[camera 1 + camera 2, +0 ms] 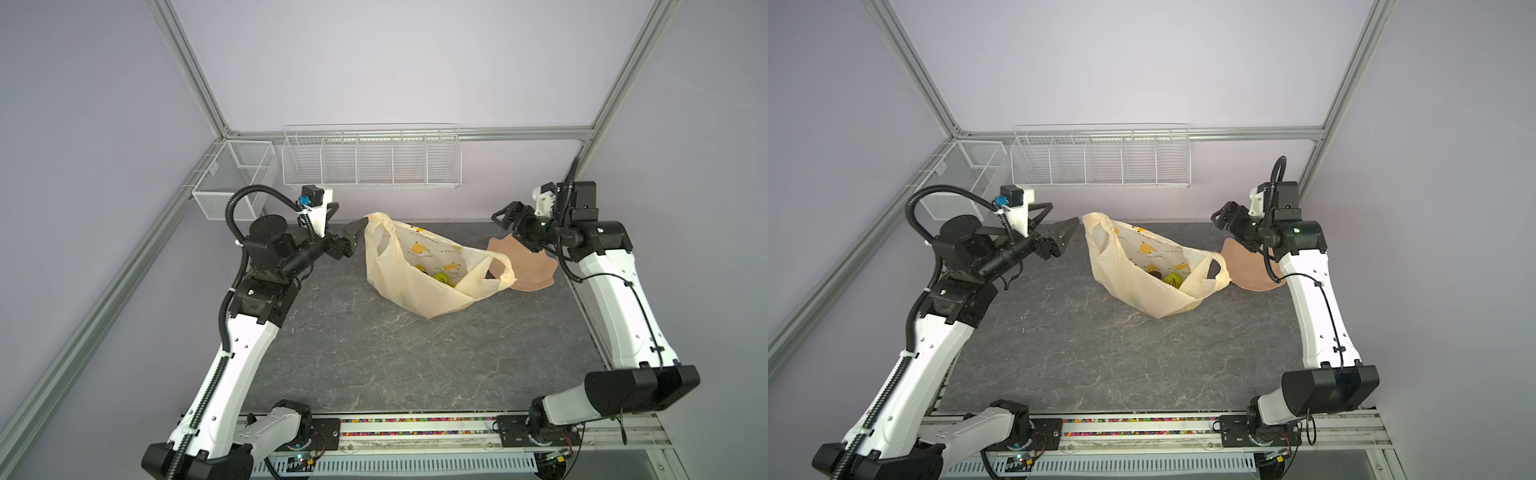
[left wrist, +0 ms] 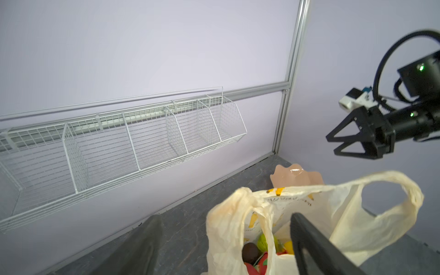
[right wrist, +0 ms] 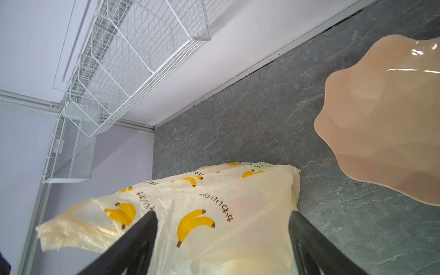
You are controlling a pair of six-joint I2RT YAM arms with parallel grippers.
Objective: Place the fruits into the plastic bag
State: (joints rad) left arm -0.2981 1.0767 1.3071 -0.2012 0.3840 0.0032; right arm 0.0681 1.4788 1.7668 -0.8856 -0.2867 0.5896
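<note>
Top views both put the plastic bag (image 1: 424, 286) mid-frame on the dark table (image 1: 374, 365), mouth up, long axis running upper left to lower right. Left gripper (image 1: 354, 239) sits just left of the bag's upper-left handle loop (image 1: 374, 218), jaws spread, pinching nothing; we can't tell if a tip brushes the film. Right gripper (image 1: 504, 215) hangs at frame right over the peach bowl (image 1: 536, 274), jaws spread too & empty, well apart from the lower-right handle loop (image 1: 509, 270). So the left arm is the nearer one.

Fruits: the left wrist view looks down the mouth & we see the green lumpy one (image 2: 263, 242), dark brown ball (image 2: 250, 253), yellow one (image 2: 288, 247) & red bits (image 2: 263, 262) at the bottom. None shows on the table or in the bowl part we can see.

Our read: task approx. done. Next move is prob. drawing each arm off its own end of that axis w/o snagging a handle.
</note>
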